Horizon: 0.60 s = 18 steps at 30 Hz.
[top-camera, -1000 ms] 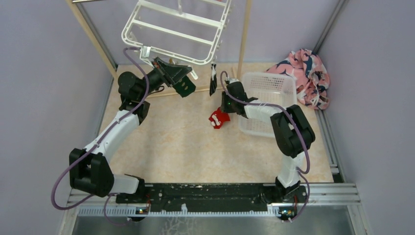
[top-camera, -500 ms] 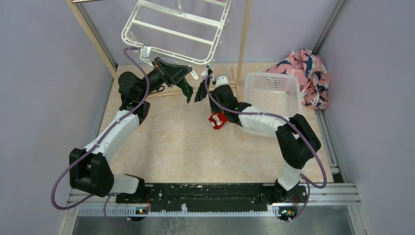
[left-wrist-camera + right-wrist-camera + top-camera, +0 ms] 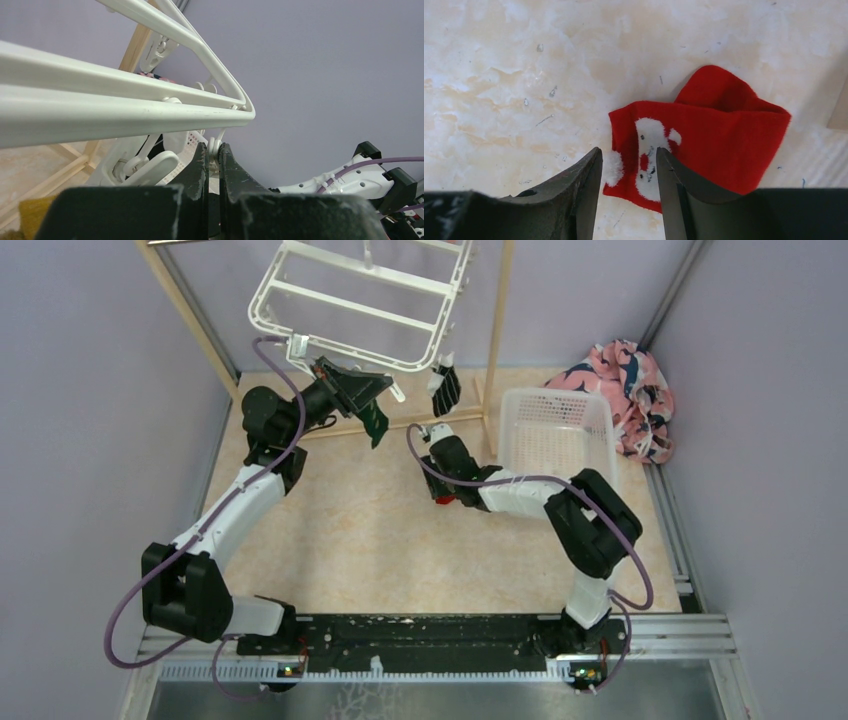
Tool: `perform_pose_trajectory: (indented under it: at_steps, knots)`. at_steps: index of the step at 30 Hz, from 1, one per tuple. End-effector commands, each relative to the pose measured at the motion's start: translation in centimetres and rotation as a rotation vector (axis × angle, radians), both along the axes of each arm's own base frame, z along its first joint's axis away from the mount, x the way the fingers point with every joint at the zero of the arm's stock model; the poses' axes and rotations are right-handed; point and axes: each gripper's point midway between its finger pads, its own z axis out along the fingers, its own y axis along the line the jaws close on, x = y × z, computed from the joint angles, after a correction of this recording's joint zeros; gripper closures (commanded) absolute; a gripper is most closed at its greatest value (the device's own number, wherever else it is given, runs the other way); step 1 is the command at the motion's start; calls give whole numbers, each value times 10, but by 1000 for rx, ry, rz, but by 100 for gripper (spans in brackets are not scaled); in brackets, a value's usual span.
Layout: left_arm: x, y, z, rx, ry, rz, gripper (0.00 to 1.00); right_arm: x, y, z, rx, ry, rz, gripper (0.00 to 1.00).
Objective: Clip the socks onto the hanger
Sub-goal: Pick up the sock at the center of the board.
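We find the red sock [image 3: 709,130] lying flat on the table [image 3: 524,75] below the right near corner of the hanger [image 3: 355,306]. Its long axis runs across the right wrist view, white-patterned end toward the right gripper [image 3: 629,160], whose jaws stand apart over that end. Half a second earlier this gripper was up at the black sock [image 3: 443,390], which now hangs from the hanger. The left gripper [image 3: 213,152] is clamped on a hanger clip [image 3: 216,141].

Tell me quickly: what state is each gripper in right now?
Left gripper: closed, pinching a white hanger clip.
Right gripper: open, poised over the red sock, holding nothing.
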Motion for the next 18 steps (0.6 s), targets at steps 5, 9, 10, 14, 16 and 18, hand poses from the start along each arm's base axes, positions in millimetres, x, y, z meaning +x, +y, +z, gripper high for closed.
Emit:
perform_pose_trajectory:
  at_steps: [5,9,10,14,16,18]
  knots:
    - [-4,-3,-7,11,7,-17,100,-3,18,-5,25,-6,52,54]
    - [-4,-3,-7,11,7,-16,100,-7,16,-17,-7,19,61,53]
    - [-4,-3,-7,11,7,-15,100,-8,15,-21,-12,26,64,53]
    - [-3,-3,-9,12,12,-15,100,-14,11,-35,-50,53,63,53]
    - [-3,-3,-9,12,10,-15,100,-16,7,-41,-73,63,58,53]
    - [-3,-3,-9,12,11,-15,100,-17,3,-43,-90,69,49,54]
